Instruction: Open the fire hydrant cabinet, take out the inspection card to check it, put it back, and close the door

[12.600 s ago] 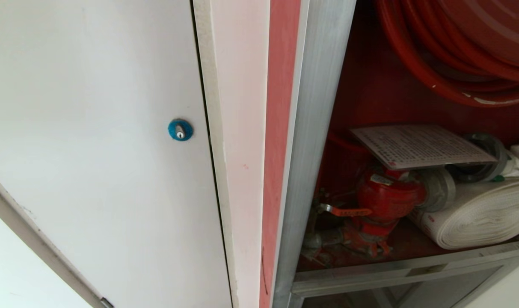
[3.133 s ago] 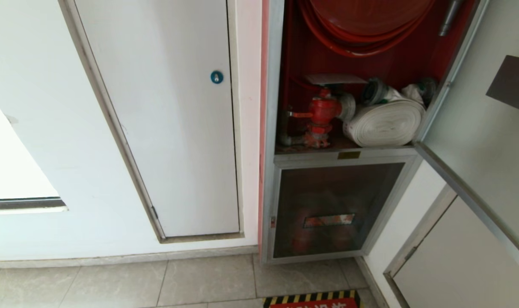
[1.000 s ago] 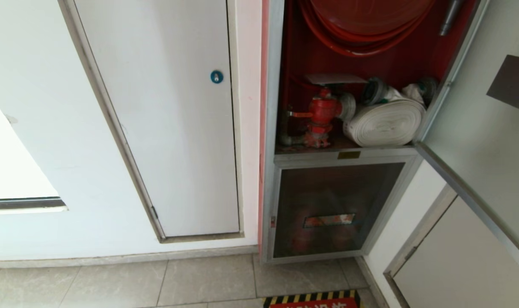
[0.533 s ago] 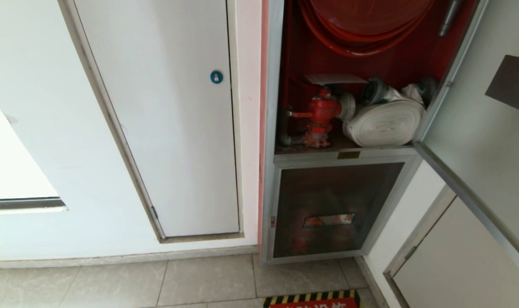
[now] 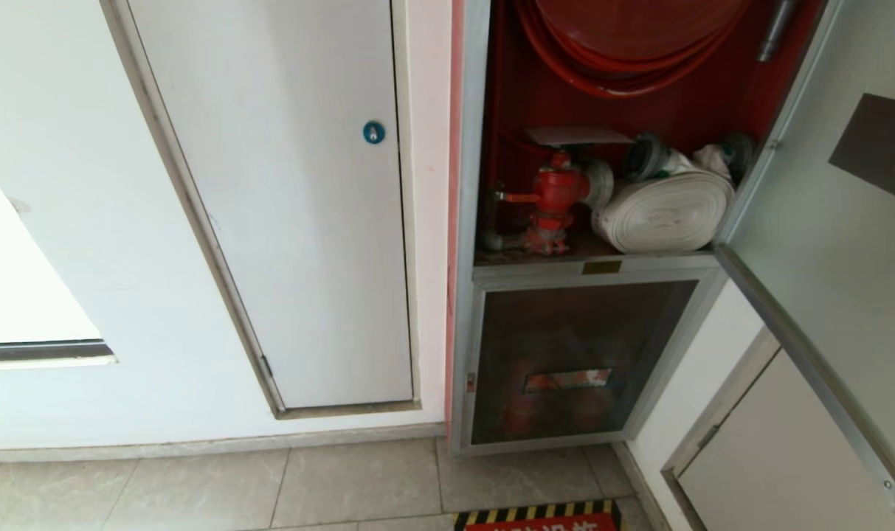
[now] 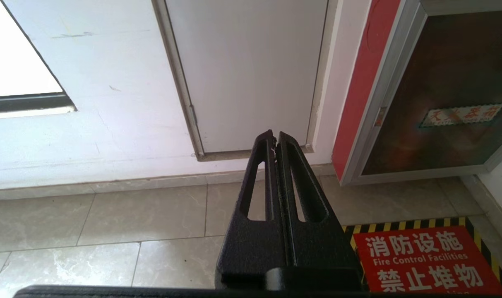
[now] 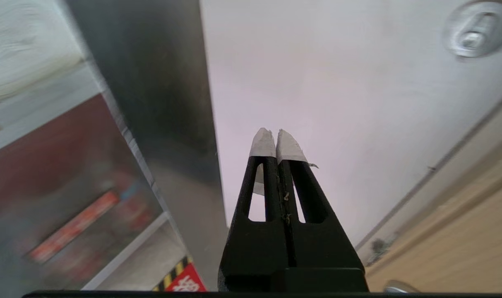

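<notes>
**A:** Head view first, what've we got?

**B:** The tall aluminium-framed fire hydrant cabinet with the red interior [image 5: 536, 96] stands open. Its big aluminium-framed smoky glass door [image 5: 823, 221] is swung out at about 3 o'clock of the opening. Inside, the red hose reel [image 5: 631, 44] hangs up at 12 o'clock. The thin pale grey-white inspection card [image 5: 576, 136] lies flat on top of the red valve [image 5: 554, 195], and the white rolled hose [image 5: 665, 210] sits just beside the valve at its 3 o'clock. Below the shelf is the smaller dark glass panel with a red strip label [image 5: 569, 361]. Over at 9 o'clock of the cabinet there's the plain white panel door with a blue round lock [image 5: 373, 133]. Neither arm shows here.

**A:** Left wrist view?

**B:** The left hand [image 6: 275, 138] has its black fingers pressed together, empty, hanging above the pale tiled floor [image 6: 143, 215], aimed at the foot of the white panel door. A red floor sign with a yellow-black border [image 6: 424, 260] lies in front of the dark glass panel.

**A:** And right wrist?

**B:** The right hand [image 7: 276, 138], with white-taped tips, is closed too and holds nothing. It points at a pale flat surface just beside the door's aluminium frame edge; can't tell if it's touching. The card isn't visible here.
</notes>
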